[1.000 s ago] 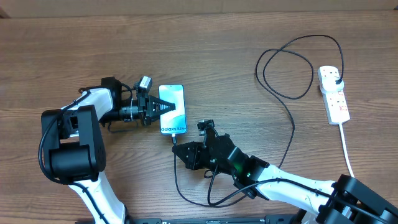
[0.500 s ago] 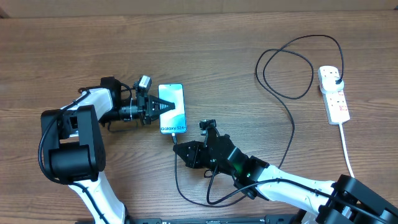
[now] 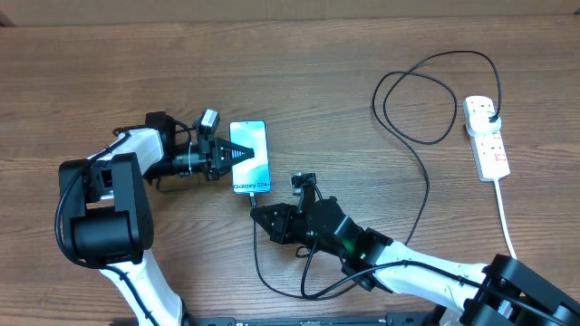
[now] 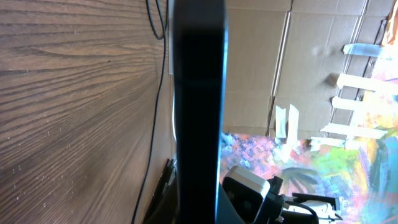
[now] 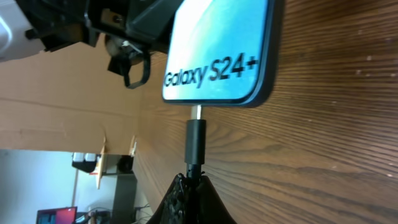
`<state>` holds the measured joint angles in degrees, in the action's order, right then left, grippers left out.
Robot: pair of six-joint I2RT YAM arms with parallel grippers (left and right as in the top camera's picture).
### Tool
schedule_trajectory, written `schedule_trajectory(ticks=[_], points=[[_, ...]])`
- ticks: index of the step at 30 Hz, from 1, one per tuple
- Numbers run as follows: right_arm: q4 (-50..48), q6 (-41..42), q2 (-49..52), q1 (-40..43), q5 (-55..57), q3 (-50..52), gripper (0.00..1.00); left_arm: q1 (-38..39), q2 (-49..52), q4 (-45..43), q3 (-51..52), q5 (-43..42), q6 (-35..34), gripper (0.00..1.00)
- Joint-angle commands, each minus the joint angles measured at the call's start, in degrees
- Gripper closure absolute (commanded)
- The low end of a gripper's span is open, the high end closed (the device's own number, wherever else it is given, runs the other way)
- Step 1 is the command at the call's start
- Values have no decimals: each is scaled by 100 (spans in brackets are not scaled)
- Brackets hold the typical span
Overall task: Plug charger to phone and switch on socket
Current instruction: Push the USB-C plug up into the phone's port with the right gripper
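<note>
The phone is held above the wooden table with its light blue "Galaxy S24+" screen up. My left gripper is shut on its left edge; in the left wrist view the phone is a dark edge-on band. My right gripper is shut on the charger's connector, just below the phone's bottom edge. The metal tip meets the port. The charger's black cable loops to its plug in the far end of the white socket.
The socket's thick white cord runs toward the table's front right. Slack cable curls under my right arm. Cardboard boxes stand beyond the table.
My right gripper has moved the connector slightly up and left toward the phone's bottom edge. The phone and left gripper have barely shifted left.
</note>
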<state>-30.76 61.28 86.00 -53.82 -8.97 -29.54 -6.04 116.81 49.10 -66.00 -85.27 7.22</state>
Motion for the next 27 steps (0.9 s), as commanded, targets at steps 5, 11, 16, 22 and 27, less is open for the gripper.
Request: schedule_trajectory(ticks=[5,11,16,22,27], points=[[136,4,-11,76,809,-59,96,44,17,59,13,-162,0,96],[120,7,-11,81,807,-59,96,44,17,59,13,-162,0,96],[-118,7,-11,81,732,-59,96,44,17,59,13,-162,0,96],[-446,0,-11,81,793,-59,96,46,17,76,13,-166,0,96],[-470,-179,-11,81,1263,-59,96,50,17,149,13,-166,4,96]])
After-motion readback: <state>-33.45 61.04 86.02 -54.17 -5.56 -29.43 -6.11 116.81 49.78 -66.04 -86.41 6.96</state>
